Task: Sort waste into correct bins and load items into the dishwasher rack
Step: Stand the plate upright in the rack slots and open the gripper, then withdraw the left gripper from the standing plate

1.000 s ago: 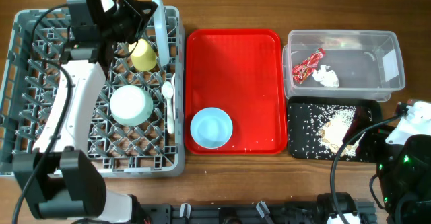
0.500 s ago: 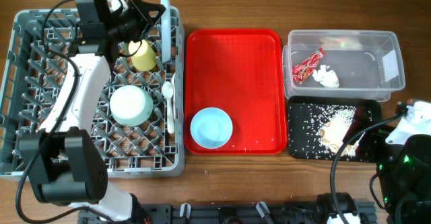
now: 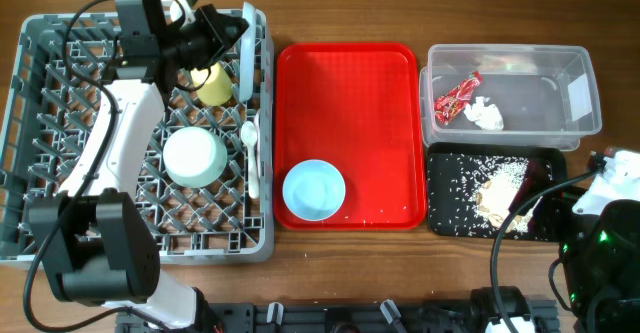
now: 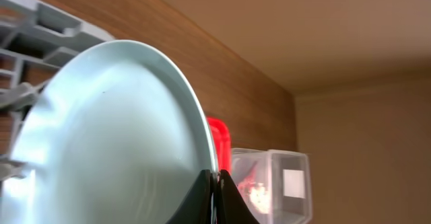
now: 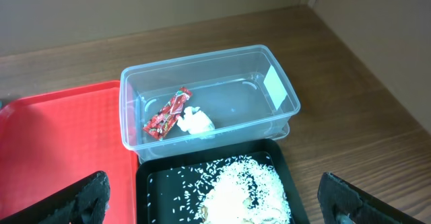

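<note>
Plate (image 3: pixel 246 48) farther right, upright in rack (image 3: pixel 40 173), left tool (image 4: pixel 215 197) clamped on it; right tool (image 5: pixel 217 207) apart

Wrapper (image 3: pixel 458 95), napkin (image 3: pixel 486 114) in tub (image 3: pixel 548 99)

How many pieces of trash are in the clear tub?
2 in the clear tub: the red wrapper near its left end, the crumpled white napkin beside it. None seem hidden.
</note>
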Tool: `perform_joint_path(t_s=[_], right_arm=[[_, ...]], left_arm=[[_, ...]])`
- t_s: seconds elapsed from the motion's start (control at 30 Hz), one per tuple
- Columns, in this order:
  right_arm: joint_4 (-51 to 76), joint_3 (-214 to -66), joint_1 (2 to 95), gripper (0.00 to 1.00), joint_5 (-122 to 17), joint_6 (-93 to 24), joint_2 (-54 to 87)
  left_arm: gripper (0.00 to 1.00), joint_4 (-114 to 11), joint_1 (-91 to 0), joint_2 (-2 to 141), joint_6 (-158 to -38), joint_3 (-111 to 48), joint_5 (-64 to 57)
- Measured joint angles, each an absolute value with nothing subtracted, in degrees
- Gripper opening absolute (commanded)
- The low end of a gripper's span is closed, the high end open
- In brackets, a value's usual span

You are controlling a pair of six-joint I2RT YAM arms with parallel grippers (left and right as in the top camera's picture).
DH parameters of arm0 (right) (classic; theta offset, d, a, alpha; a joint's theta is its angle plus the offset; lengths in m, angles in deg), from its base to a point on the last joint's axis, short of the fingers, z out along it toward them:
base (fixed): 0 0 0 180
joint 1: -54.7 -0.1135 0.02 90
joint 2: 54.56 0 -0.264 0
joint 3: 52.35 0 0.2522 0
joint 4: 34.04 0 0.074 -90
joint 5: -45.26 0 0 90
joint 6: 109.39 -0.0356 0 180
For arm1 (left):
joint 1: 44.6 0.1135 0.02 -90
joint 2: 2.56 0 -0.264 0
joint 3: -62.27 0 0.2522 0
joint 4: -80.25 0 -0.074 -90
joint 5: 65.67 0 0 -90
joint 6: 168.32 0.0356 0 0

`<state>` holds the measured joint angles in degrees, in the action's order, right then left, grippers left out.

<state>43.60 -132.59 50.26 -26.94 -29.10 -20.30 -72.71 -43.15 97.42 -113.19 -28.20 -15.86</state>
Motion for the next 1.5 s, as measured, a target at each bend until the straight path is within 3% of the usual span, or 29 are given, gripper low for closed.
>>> perform_joint_path(t_s=[0.2,0.33,0.5,0.63,0.87,1.03,1.13,1.27,1.5], right_arm=[[43.6,-132.6,50.3,1.0,-27.0,-29.1,-20.3],[43.6,-132.6,50.3,1.0,-27.0,-29.1,-20.3],[43.6,-132.6,50.3,0.99,-27.0,-29.1,-20.3],[43.6,-132.6,50.3,1.0,-27.0,-29.1,-20.3],[43.6,-132.6,50.3,1.0,-27.0,-29.1,-20.3],[43.6,-132.6,50.3,1.0,-27.0,-29.1,-20.3],[43.6,-132.6,50.3,1.0,-27.0,-29.1,-20.3],[43.6,-132.6,50.3,1.0,-27.0,-29.1,-20.3],[43.6,-132.6,50.3,1.0,-27.0,-29.1,-20.3]], left_arm=[[0.05,-72.7,-43.2,97.4,-111.9,-28.2,-13.5],[0.5,-72.7,-43.2,97.4,-111.2,-28.2,-11.5],[0.62,-74.8,-43.2,97.4,-111.1,-28.2,-10.0],[0.65,-79.3,-43.2,97.4,-111.6,-28.2,-10.2],[0.58,-75.0,-43.2,89.7,-112.1,-28.2,-10.7],[0.5,-52.6,-45.0,74.5,-111.5,-28.7,-10.6],[0.39,-38.8,-48.7,69.1,-111.2,-29.0,-9.5],[0.34,-22.5,-59.7,68.4,-109.9,-28.0,-1.7],[0.33,-26.9,-83.7,70.6,-112.3,-18.2,14.5]])
